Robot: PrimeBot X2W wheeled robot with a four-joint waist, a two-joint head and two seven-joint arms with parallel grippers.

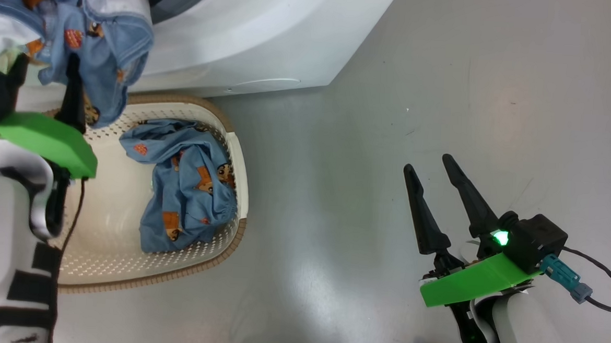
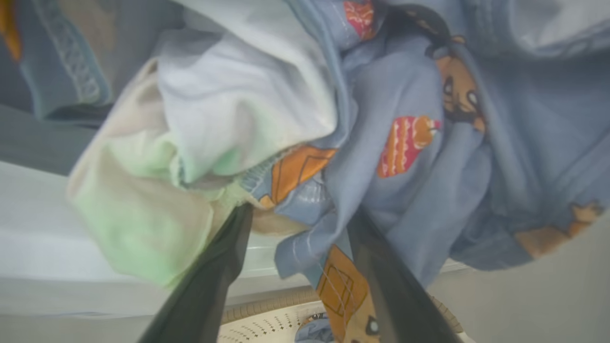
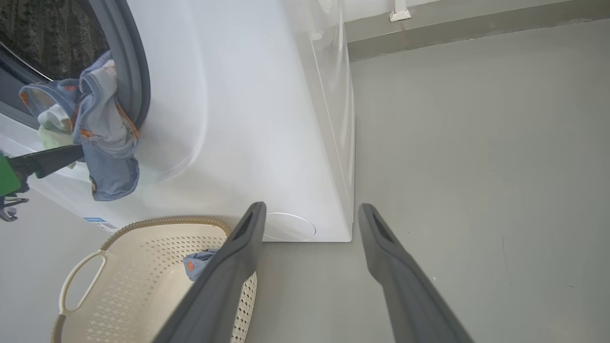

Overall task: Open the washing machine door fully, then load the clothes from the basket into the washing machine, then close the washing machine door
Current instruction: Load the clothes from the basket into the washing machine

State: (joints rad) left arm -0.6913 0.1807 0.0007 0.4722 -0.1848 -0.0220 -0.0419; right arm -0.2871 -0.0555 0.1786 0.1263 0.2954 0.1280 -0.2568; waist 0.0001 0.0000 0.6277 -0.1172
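The white washing machine (image 1: pixel 250 32) stands with its drum mouth (image 3: pixel 47 38) uncovered; its door is out of view. A bundle of light-blue printed and cream-white clothes (image 1: pixel 98 40) hangs over the grey gasket (image 3: pixel 128 57) at the mouth. My left gripper (image 1: pixel 41 69) is pushed into this bundle (image 2: pixel 405 143), fingers spread wide apart, tips buried in the cloth. Another blue printed garment (image 1: pixel 190 181) lies in the cream basket (image 1: pixel 240 163) on the floor in front of the machine. My right gripper (image 1: pixel 427 165) hovers open over bare floor to the right, holding nothing.
The basket (image 3: pixel 143 267) sits close against the machine's lower front, near a round service cover (image 3: pixel 288 226) and a blue label (image 3: pixel 97 221). Grey floor (image 1: pixel 447 69) stretches to the right of the machine, up to a wall base (image 3: pixel 476 33).
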